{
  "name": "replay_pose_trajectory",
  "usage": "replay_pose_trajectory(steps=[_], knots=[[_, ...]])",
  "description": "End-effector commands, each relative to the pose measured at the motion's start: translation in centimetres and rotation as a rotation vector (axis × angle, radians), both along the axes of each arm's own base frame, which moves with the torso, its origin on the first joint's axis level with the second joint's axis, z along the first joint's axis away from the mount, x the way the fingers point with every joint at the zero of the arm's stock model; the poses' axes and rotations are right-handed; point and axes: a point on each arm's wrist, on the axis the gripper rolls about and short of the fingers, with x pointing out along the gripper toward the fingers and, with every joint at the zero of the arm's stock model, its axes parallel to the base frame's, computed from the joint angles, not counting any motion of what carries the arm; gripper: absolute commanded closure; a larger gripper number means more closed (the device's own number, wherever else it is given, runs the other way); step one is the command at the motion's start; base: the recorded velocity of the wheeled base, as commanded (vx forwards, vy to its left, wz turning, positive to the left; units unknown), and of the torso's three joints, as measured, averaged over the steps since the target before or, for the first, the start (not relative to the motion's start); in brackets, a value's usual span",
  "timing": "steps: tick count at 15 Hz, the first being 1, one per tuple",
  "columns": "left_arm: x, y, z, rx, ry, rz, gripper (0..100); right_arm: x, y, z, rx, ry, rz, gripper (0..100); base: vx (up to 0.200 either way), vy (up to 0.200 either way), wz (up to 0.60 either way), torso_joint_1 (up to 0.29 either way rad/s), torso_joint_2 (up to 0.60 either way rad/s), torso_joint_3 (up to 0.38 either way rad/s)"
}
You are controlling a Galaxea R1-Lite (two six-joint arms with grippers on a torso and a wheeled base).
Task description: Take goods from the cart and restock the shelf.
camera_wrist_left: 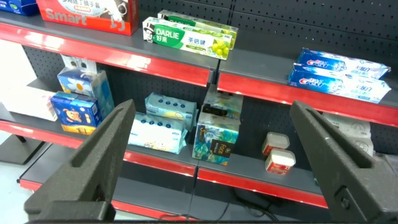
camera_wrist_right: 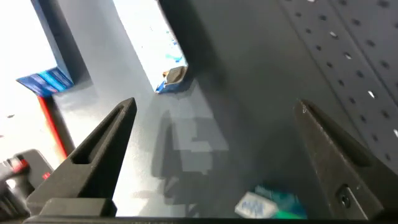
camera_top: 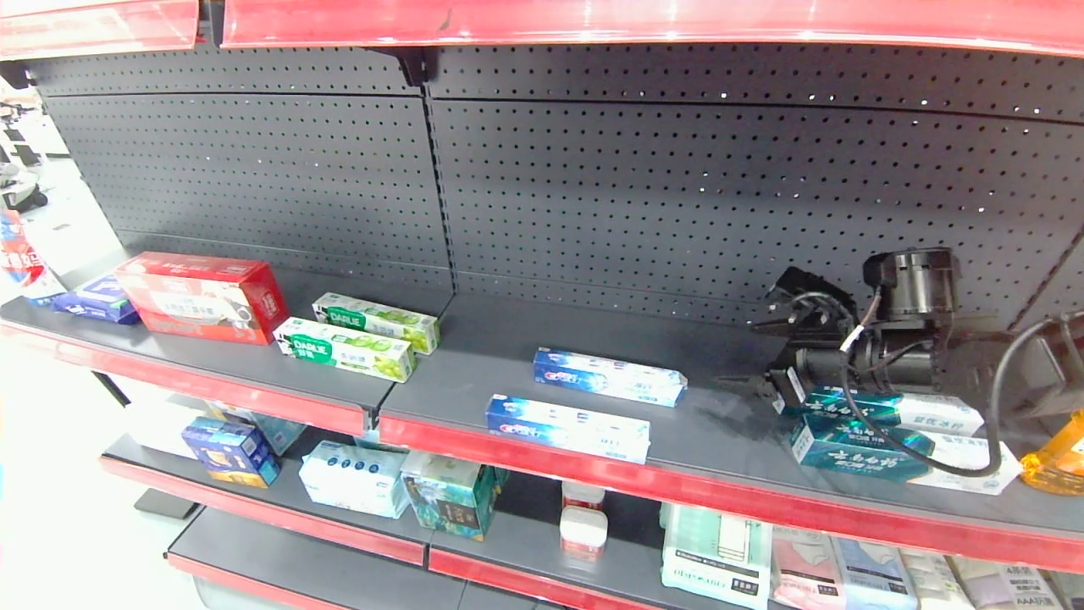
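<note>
Teal boxes [camera_top: 889, 413], two of them, lie flat side by side near the right end of the shelf [camera_top: 728, 428], the front one along the red edge. The right gripper [camera_top: 758, 352] hangs low over the bare shelf just left of the rear box, its fingers spread wide with nothing between them; whether it touches that box cannot be told. An orange bottle [camera_top: 1059, 457] stands right of the teal pair. To their left, well apart, two blue boxes [camera_top: 610, 377] lie one behind the other. Farther left lie two green boxes [camera_top: 377, 320], then a red box [camera_top: 203, 296]. The left gripper [camera_wrist_left: 212, 109] is out in front of the shelving, fingers apart and empty, facing the lower shelf [camera_wrist_left: 155, 155] with its packs [camera_wrist_left: 158, 124].
</note>
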Motion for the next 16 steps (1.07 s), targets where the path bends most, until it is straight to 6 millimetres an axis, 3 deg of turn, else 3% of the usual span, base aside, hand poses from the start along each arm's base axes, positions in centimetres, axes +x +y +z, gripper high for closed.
replay_pose_trajectory(steps=[1,5,8,10,11,12,15,16], knots=[[0.0,0.0,0.0,0.0,0.001,0.0,0,-1.8,-0.4,1.9,0.071,-0.061,-0.095,0,0.0,0.0,0.0,0.0,0.0,0.0],[0.0,0.0,0.0,0.0,0.001,0.0,0,-5.5,0.0,3.1,0.179,-0.179,-0.209,0,0.0,0.0,0.0,0.0,0.0,0.0],[0.0,0.0,0.0,0.0,0.001,0.0,0,-10.5,-0.9,5.0,0.245,-0.239,-0.239,0,0.0,0.0,0.0,0.0,0.0,0.0],[0.0,0.0,0.0,0.0,0.001,0.002,0,-15.6,-1.4,6.5,0.282,-0.324,-0.288,0,0.0,0.0,0.0,0.0,0.0,0.0],[0.0,0.0,0.0,0.0,0.001,0.0,0,-16.4,-1.5,6.7,0.286,-0.337,-0.285,0,0.0,0.0,0.0,0.0,0.0,0.0],[0.0,0.0,0.0,-0.002,0.001,0.0,0,-18.9,-1.4,7.6,0.307,-0.375,-0.257,0,0.0,0.0,0.0,0.0,0.0,0.0],[0.0,0.0,0.0,0.0,0.001,0.0,0,-24.5,-2.3,6.5,0.317,-0.458,-0.329,0,0.0,0.0,0.0,0.0,0.0,0.0],[0.0,0.0,0.0,0.0,0.001,0.0,0,-25.3,-2.4,6.3,0.314,-0.457,-0.337,0,0.0,0.0,0.0,0.0,0.0,0.0]])
